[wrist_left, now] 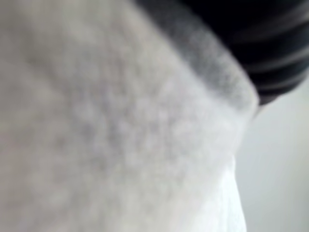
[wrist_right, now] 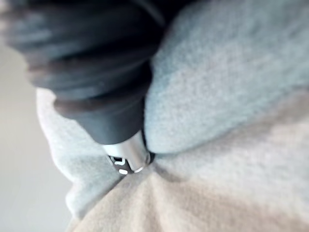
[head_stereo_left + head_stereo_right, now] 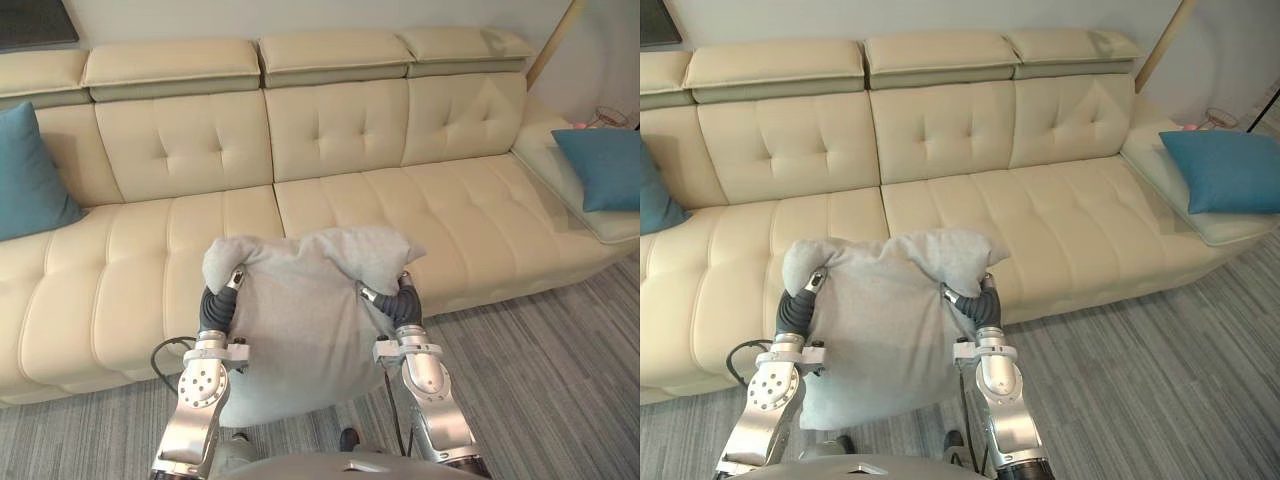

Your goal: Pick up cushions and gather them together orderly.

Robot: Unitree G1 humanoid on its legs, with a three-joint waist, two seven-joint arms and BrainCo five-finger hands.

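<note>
A large grey cushion (image 3: 300,320) hangs upright in front of me, held off the floor just before the cream sofa (image 3: 420,210). My left hand (image 3: 214,308) grips its left edge and my right hand (image 3: 403,303) its right edge, thumbs pressed on the front, and the top corners flop over both wrists. In the right wrist view a finger (image 2: 126,159) digs into a fold of the grey cushion (image 2: 231,72). A teal cushion (image 3: 30,175) leans at the sofa's left end. Another teal cushion (image 3: 605,165) lies on the right end section.
The sofa's middle seats (image 3: 1040,220) are bare. Grey striped carpet (image 3: 560,370) runs in front of the sofa. A wooden pole (image 3: 555,45) leans at the back right corner.
</note>
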